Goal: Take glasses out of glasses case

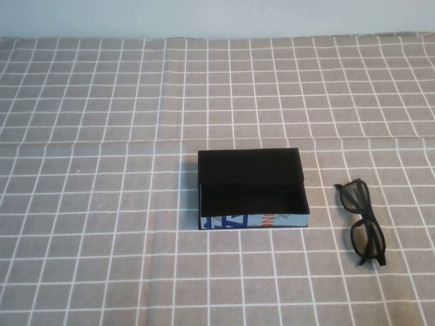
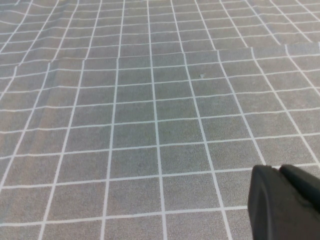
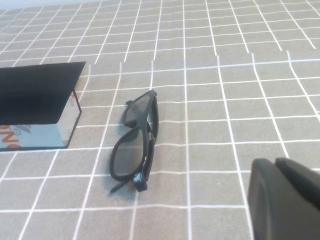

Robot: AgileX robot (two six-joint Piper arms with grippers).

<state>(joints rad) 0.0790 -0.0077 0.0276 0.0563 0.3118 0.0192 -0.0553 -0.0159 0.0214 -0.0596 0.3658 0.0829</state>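
Observation:
The glasses case [image 1: 251,189] sits open in the middle of the table, its black interior empty and its white printed side facing me. The black glasses [image 1: 362,221] lie folded on the cloth to the right of the case, apart from it. The right wrist view shows the glasses [image 3: 135,145] and a corner of the case [image 3: 35,100]. My right gripper [image 3: 275,162] is shut and empty, short of the glasses. My left gripper [image 2: 279,169] is shut and empty over bare cloth. Neither arm shows in the high view.
A grey tablecloth with a white grid [image 1: 102,204] covers the whole table and is slightly creased. A pale wall [image 1: 217,17] runs along the far edge.

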